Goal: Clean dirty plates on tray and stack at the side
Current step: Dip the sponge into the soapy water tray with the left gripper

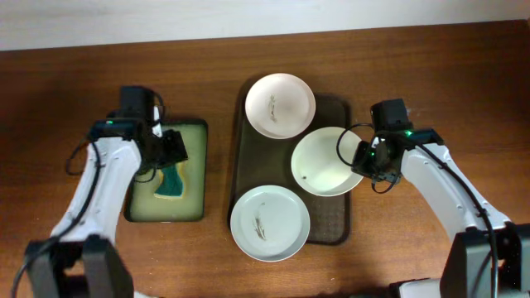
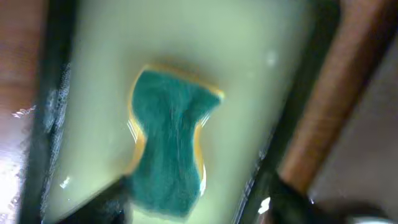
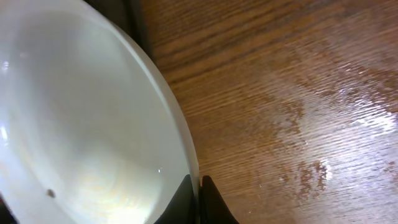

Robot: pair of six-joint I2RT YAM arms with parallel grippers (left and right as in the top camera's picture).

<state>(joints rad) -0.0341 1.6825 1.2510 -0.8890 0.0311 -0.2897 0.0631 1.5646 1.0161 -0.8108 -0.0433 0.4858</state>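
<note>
Three white plates are on the dark brown tray (image 1: 243, 149). The far plate (image 1: 280, 105) and the near plate (image 1: 269, 223) have brownish smears. My right gripper (image 1: 365, 159) is shut on the right rim of the middle plate (image 1: 325, 162), which overhangs the tray's right side. In the right wrist view the fingers (image 3: 199, 198) pinch the plate's rim (image 3: 93, 124), with a small speck inside the plate. My left gripper (image 1: 171, 151) hovers over the teal sponge (image 1: 171, 184), open, with its dark fingers either side of the sponge's near end (image 2: 171, 152) in the left wrist view.
The sponge lies in a smaller black-rimmed tray (image 1: 136, 213) of yellowish liquid at the left. Bare wooden table (image 3: 298, 112) lies right of the held plate.
</note>
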